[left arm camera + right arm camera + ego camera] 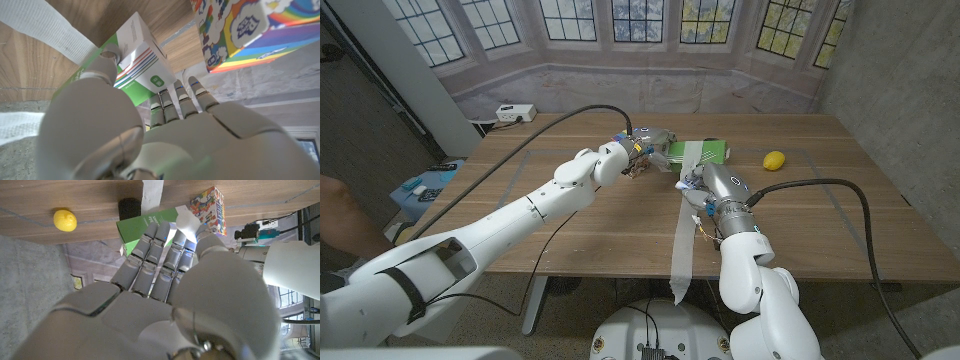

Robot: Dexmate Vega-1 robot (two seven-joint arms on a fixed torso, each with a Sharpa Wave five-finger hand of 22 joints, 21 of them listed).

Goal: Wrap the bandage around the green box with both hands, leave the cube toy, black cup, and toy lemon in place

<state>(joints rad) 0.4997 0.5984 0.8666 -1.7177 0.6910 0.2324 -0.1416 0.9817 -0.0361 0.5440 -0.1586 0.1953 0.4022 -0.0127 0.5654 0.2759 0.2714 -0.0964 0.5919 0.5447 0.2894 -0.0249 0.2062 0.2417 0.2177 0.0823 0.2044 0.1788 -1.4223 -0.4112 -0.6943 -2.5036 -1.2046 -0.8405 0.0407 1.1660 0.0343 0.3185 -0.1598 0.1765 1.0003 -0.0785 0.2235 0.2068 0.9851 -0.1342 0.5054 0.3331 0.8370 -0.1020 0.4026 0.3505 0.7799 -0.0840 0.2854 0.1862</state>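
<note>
Hard to read in the head view: left hand [642, 153] blurred into the clutter at the green box's [705, 152] far-left end, cube toy [250, 30] mostly masked there. Black cup [129, 208] half hidden behind the box in the right wrist view, just beyond the right hand's fingertips [159, 229]. Bandage's [682, 235] tail cut off past the table's [820, 230] near edge, hanging below.

Green box directly ahead of both hands, between them. Left wrist view: thumb against one white end face, other fingers [182, 100] reaching under the box, so probably gripping it, though contact on the far side not visible. Cube toy just beyond those fingers. Right hand [705, 185] at the box's near side, fingers extended together toward the box and the bandage strip crossing it; whether pinching the bandage cannot be told. Toy lemon [775, 160] well off to the right hand's outer side.

Both arms stretched forward, converging on the box.
</note>
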